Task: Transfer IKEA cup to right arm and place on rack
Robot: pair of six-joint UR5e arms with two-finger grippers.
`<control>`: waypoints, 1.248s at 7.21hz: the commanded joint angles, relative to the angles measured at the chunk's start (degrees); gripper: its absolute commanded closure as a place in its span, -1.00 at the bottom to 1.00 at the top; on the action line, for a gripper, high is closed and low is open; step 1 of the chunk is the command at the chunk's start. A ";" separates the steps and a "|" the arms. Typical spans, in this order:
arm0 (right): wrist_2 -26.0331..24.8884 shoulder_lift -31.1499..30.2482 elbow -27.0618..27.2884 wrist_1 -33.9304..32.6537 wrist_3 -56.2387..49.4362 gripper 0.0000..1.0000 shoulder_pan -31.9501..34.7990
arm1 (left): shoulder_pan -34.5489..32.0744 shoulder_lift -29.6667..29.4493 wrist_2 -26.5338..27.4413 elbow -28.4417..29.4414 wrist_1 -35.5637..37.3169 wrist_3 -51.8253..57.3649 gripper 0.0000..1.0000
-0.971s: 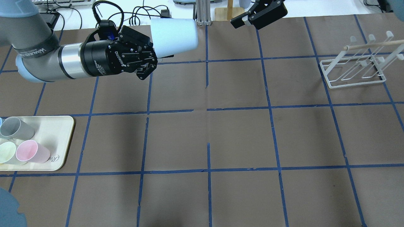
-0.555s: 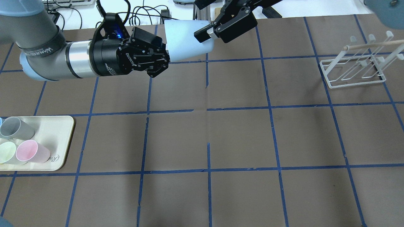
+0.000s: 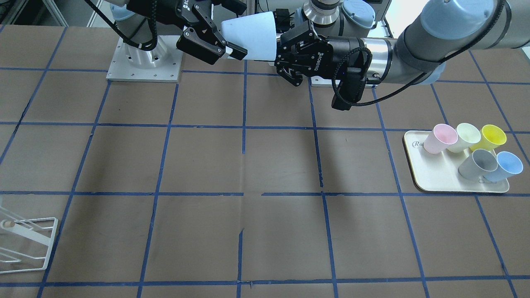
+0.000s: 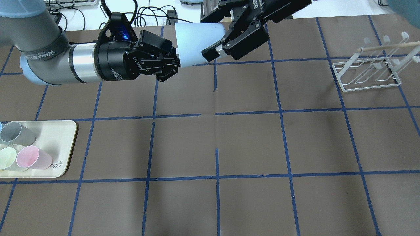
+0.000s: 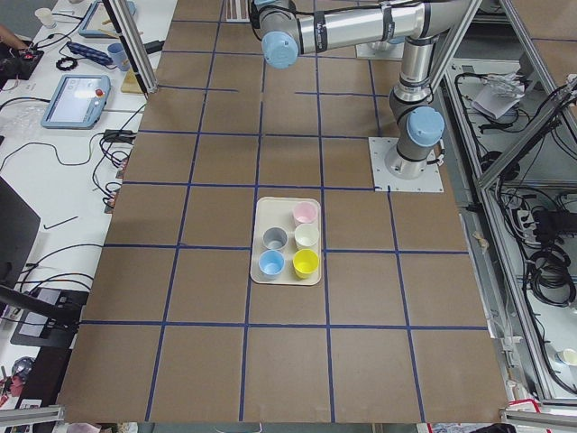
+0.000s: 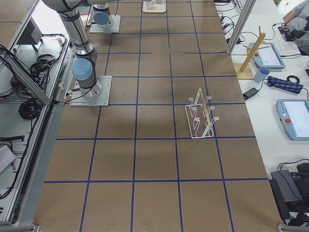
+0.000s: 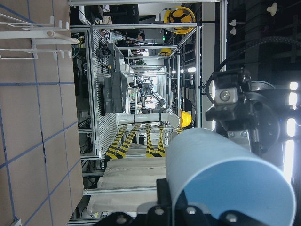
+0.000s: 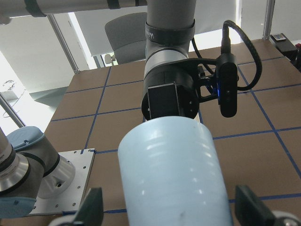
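The light blue IKEA cup hangs on its side above the far middle of the table. My left gripper is shut on its rim end. My right gripper is open, with one finger on each side of the cup's base end. In the right wrist view the cup lies between the fingers with a gap on each side. The front view shows the cup between the left gripper and the right gripper. The white wire rack stands at the far right.
A cream tray at the left edge holds a grey cup, a pink cup and others, among them a second light blue cup. Cables lie beyond the table's far edge.
My right gripper has come in from the back right and now straddles the cup. My left gripper has carried the cup a little to the right.
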 commanded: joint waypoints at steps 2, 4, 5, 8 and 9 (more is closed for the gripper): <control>-0.75 -0.69 0.08 1.68 -0.28 -0.38 0.07 | -0.01 0.01 0.11 0.06 0.00 0.01 1.00; -0.84 -0.69 0.26 1.60 -1.50 0.30 0.07 | -0.01 0.01 0.20 0.06 0.00 0.01 1.00; -0.75 -0.69 0.17 1.51 -1.59 0.39 0.07 | -0.01 0.01 0.11 0.15 0.00 0.01 1.00; -0.67 -1.04 0.08 0.80 -1.59 0.54 -0.36 | 0.08 -0.51 0.11 0.59 -0.52 -0.25 0.13; -0.58 -1.22 0.08 0.80 -1.59 0.55 -0.36 | 0.08 -0.60 0.02 0.59 -0.70 -0.43 -0.28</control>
